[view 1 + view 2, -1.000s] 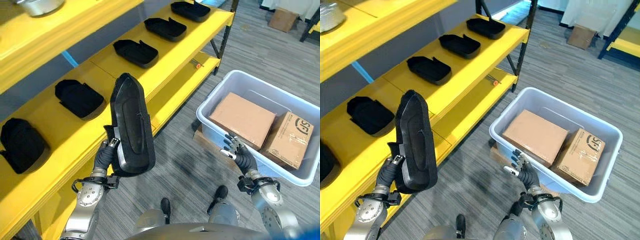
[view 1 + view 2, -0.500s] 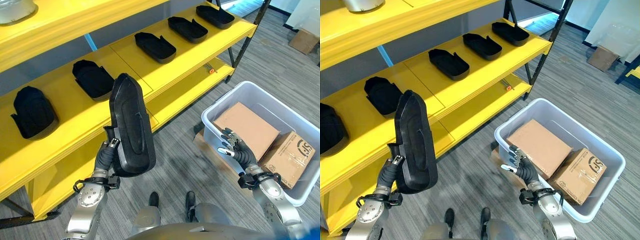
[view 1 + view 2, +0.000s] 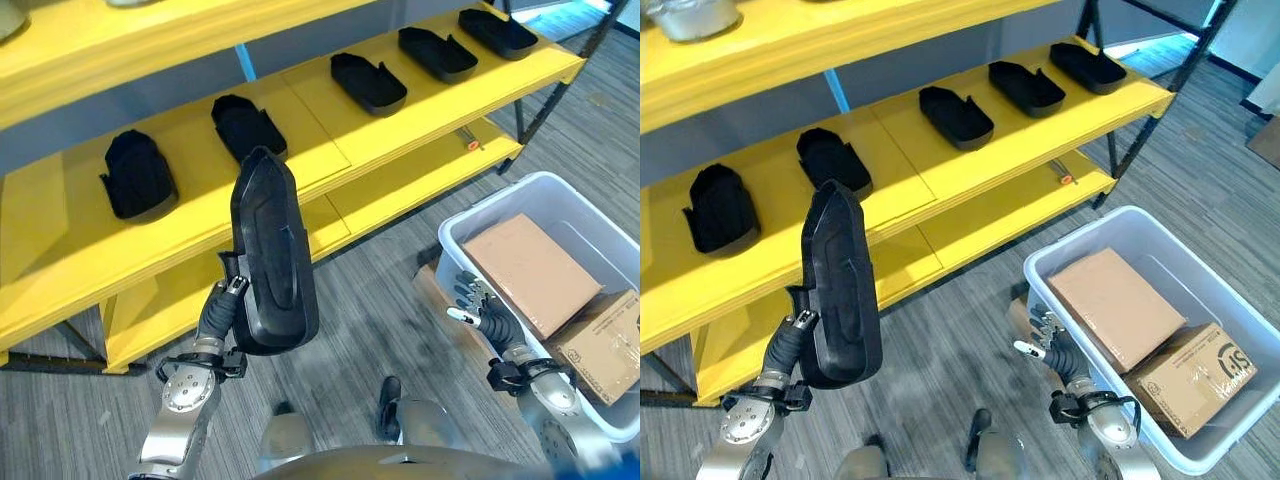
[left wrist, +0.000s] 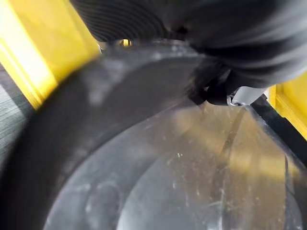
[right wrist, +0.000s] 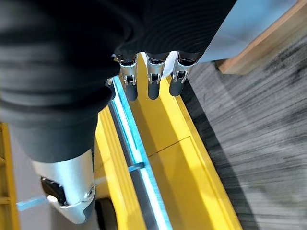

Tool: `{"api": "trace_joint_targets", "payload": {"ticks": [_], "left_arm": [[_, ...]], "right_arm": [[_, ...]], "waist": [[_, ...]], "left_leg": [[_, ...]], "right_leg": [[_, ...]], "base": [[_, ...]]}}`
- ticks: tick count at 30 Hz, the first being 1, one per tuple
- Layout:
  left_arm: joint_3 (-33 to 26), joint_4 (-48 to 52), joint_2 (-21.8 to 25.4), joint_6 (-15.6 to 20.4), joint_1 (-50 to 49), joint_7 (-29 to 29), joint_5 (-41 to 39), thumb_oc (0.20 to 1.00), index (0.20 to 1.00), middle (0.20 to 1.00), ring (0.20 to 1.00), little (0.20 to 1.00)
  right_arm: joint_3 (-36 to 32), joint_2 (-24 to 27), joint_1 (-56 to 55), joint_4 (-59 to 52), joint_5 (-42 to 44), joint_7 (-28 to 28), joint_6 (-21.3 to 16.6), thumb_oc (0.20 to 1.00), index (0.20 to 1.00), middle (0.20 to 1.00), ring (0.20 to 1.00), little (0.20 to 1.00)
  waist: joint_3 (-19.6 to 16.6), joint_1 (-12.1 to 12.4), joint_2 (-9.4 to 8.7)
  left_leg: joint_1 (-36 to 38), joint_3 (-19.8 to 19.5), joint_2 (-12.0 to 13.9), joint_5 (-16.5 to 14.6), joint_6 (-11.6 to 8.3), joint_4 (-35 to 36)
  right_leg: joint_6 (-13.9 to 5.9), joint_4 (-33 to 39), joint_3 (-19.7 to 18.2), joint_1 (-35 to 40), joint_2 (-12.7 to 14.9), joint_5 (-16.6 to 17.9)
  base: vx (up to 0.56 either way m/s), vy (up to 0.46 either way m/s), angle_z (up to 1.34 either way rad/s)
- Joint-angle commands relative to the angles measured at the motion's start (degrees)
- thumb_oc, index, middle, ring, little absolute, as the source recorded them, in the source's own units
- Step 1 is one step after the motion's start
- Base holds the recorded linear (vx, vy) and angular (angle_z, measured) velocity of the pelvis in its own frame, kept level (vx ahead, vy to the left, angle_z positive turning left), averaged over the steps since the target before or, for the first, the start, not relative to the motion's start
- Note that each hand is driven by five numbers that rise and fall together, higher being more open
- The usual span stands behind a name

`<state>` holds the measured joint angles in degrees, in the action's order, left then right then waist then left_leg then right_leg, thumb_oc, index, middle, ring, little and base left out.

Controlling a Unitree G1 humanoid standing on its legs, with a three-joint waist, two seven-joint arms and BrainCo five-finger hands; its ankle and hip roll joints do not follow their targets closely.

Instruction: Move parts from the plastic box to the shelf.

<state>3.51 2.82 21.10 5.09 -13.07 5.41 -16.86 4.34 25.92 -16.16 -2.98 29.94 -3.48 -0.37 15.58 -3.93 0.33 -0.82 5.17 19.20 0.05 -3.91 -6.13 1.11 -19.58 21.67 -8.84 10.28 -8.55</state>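
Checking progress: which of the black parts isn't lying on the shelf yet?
The long black part held upright in the left hand, in front of the yellow shelf. The other five lie flat in a row on the shelf.

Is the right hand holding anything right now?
No, the right hand hangs open beside the plastic box, its fingers straight and apart.

Grey striped carpet floor runs under a long yellow shelving unit with dark metal uprights along the left and far side. A grey-blue wall panel shows between its tiers. A yellow lower tier catches bright light.
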Motion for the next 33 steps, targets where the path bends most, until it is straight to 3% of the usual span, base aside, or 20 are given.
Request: {"api": "trace_joint_targets", "payload": {"ticks": [1, 5, 8, 16, 17, 18, 19, 22, 23, 24, 25, 26, 27, 30, 31, 33], "left_arm": [[-3.44, 6.08, 2.68, 3.09, -0.19, 0.91, -1.65, 0.200, 0.200, 0.200, 0.200, 0.200], [-4.00, 6.23, 3.12, 3.28, -0.80, 0.46, -1.47, 0.200, 0.200, 0.200, 0.200, 0.200], [-4.28, 6.17, 4.76, 3.37, -0.54, 0.41, -1.12, 0.200, 0.200, 0.200, 0.200, 0.200], [-5.35, 6.23, 6.81, 3.58, -1.01, 0.59, -0.90, 0.200, 0.200, 0.200, 0.200, 0.200], [-5.73, 6.24, 6.88, 3.65, -0.96, 1.03, -0.62, 0.200, 0.200, 0.200, 0.200, 0.200], [-5.73, 6.24, 6.88, 3.65, -0.96, 1.03, -0.62, 0.200, 0.200, 0.200, 0.200, 0.200], [-6.38, 6.05, 6.94, 3.75, -0.85, 1.48, -0.09, 0.200, 0.200, 0.200, 0.200, 0.200], [-6.53, 6.03, 6.98, 4.14, -0.80, 1.76, -0.15, 0.200, 0.200, 0.200, 0.200, 0.200], [-7.00, 5.79, 6.89, 4.28, -0.83, 2.12, 0.49, 0.200, 0.200, 0.200, 0.200, 0.200], [-6.99, 5.78, 6.85, 4.29, -0.85, 2.12, 0.50, 0.200, 0.200, 0.200, 0.200, 0.200], [-7.00, 5.64, 6.62, 4.26, -0.88, 1.90, 0.48, 0.200, 0.200, 0.200, 0.200, 0.200], [-6.68, 5.12, 6.27, 4.05, -0.67, 1.32, 0.05, 0.200, 0.200, 0.200, 0.200, 0.200], [-6.68, 5.12, 6.25, 4.06, -0.69, 1.32, 0.05, 0.200, 0.200, 0.200, 0.200, 0.200], [-6.43, 5.59, 5.63, 3.70, -1.09, 0.30, 0.34, 0.200, 0.200, 0.200, 0.200, 0.200], [-6.08, 5.30, 5.31, 3.81, -1.09, 0.11, 0.31, 0.200, 0.200, 0.200, 0.200, 0.200], [-5.97, 5.32, 5.13, 3.96, -1.41, -0.03, 0.13, 0.200, 0.200, 0.200, 0.200, 0.200]], "right_arm": [[-1.48, 0.06, -0.18, -2.79, 1.90, 1.13, -2.49, 1.000, 1.000, 1.000, 1.000, 1.000], [-0.51, -0.90, -0.07, -2.77, 1.85, 0.42, -2.14, 1.000, 1.000, 1.000, 1.000, 1.000], [-0.38, -2.46, -0.60, -3.27, 2.80, -0.43, -1.77, 1.000, 1.000, 1.000, 1.000, 1.000], [0.19, -4.39, -0.04, -3.34, 1.95, -0.71, -1.56, 1.000, 1.000, 1.000, 1.000, 1.000], [0.85, -4.91, 0.77, -2.97, 1.43, -0.60, -1.65, 1.000, 1.000, 1.000, 1.000, 1.000], [0.85, -4.91, 0.77, -2.97, 1.43, -0.60, -1.65, 1.000, 1.000, 1.000, 1.000, 1.000], [1.59, -5.66, 1.86, -2.39, 1.26, -0.52, -1.73, 1.000, 1.000, 1.000, 1.000, 1.000], [2.98, -6.32, 3.13, -2.24, 1.69, -0.56, -1.79, 1.000, 1.000, 1.000, 1.000, 1.000], [3.87, -6.68, 3.25, -2.14, 1.94, -1.44, -1.66, 1.000, 1.000, 1.000, 1.000, 1.000], [3.87, -6.64, 3.22, -2.14, 1.94, -1.45, -1.66, 1.000, 1.000, 1.000, 1.000, 1.000], [4.06, -6.56, 3.20, -1.91, 1.85, -1.87, -1.54, 1.000, 1.000, 1.000, 1.000, 1.000], [4.34, -6.02, 3.34, -1.25, 1.81, -2.65, -1.18, 1.000, 1.000, 1.000, 1.000, 1.000], [4.34, -6.00, 3.33, -1.24, 1.81, -2.65, -1.19, 1.000, 1.000, 1.000, 1.000, 1.000], [4.39, -5.44, 2.76, -0.97, 1.90, -2.93, -1.15, 1.000, 1.000, 1.000, 1.000, 1.000], [4.34, -5.21, 2.65, -0.97, 2.12, -2.98, -1.36, 1.000, 1.000, 1.000, 1.000, 1.000], [4.33, -4.99, 2.15, -1.41, 2.21, -3.15, -1.26, 1.000, 1.000, 1.000, 1.000, 1.000]], "waist": [[-1.03, -0.56, 1.38], [-0.71, 0.31, 1.49], [0.61, 1.84, 0.07], [0.62, 3.51, -1.19], [0.31, 3.93, -1.76], [0.31, 3.93, -1.77], [-0.17, 4.11, -2.06], [-0.59, 4.15, -1.61], [-1.05, 4.34, -0.22], [-1.00, 4.41, -0.19], [-1.23, 3.97, -0.04], [-1.34, 2.95, -0.28], [-1.33, 3.06, -0.29], [-1.43, 2.48, -1.00], [-1.58, 1.75, -1.74], [-1.56, 1.67, -2.02]], "left_leg": [[1.14, 1.35, 1.81, 7.18, -4.35, 7.61], [0.95, 0.24, -0.05, 3.41, -4.35, 6.38], [-3.04, -1.17, -3.83, -0.66, -3.45, -1.20], [-7.30, -3.30, -10.31, -5.95, -1.80, -8.20], [-7.75, -3.23, -12.74, -7.47, -0.26, -9.08], [-7.76, -3.23, -12.75, -7.47, -0.25, -9.08], [-7.52, -2.66, -14.93, -8.02, 1.61, -8.20], [-5.89, -1.33, -16.11, -7.14, 3.14, -5.03], [-3.10, -0.23, -15.90, -7.02, 3.88, -0.76], [-2.90, -0.16, -15.85, -7.01, 3.84, -0.60], [-1.95, 0.36, -16.09, -6.70, 4.31, 1.01], [-0.71, 0.99, -17.08, -4.33, 4.94, 4.09], [-0.58, 1.11, -17.04, -4.34, 4.88, 4.22], [1.97, 1.82, -18.13, -3.54, 4.53, 7.06], [2.08, 1.32, -18.45, -3.83, 4.26, 6.54], [2.23, 1.09, -18.44, -4.06, 4.07, 6.17]], "right_leg": [[-5.43, -3.26, -2.52, 0.78, 3.04, -5.01], [-6.88, -3.94, -3.47, 0.65, 4.69, -3.51], [-8.48, -0.04, -1.64, 4.34, 7.90, 0.17], [-10.65, 8.54, 0.68, 9.94, 11.68, 4.93], [-11.45, 10.70, 0.13, 10.37, 13.01, 8.92], [-11.45, 10.71, 0.13, 10.37, 13.02, 8.92], [-11.99, 11.49, -1.33, 9.46, 14.09, 14.28], [-11.91, 11.06, -2.16, 7.82, 14.86, 18.20], [-11.47, 7.43, -0.92, 6.36, 13.10, 13.79], [-11.43, 7.17, -1.03, 6.30, 13.08, 13.58], [-10.77, 5.55, -1.47, 5.56, 10.77, 11.40], [-8.24, 2.93, -2.85, 1.72, 1.59, 5.82], [-8.19, 2.75, -2.98, 1.64, 1.56, 5.67], [-6.83, 7.00, -2.35, 1.47, -4.34, 3.50], [-6.20, 11.42, -6.17, 1.33, -6.92, 3.89], [-5.94, 12.73, -8.14, 1.81, -7.35, 4.28]], "base": [[-0.01, 0.281, 0.81], [0.01, 0.306, 0.42], [0.02, 0.291, 0.33], [0.05, 0.252, 0.38], [0.07, 0.284, 0.25], [0.07, 0.405, 0.20], [0.04, 0.306, 0.05], [0.06, 0.303, -0.07], [0.10, 0.362, -0.25], [0.12, 0.349, -0.41], [0.02, 0.245, -0.49], [0.02, 0.246, -0.36], [0.01, 0.189, -0.37], [0.10, 0.039, -0.27], [0.16, -0.052, -0.13], [0.10, -0.049, 0.03]]}}
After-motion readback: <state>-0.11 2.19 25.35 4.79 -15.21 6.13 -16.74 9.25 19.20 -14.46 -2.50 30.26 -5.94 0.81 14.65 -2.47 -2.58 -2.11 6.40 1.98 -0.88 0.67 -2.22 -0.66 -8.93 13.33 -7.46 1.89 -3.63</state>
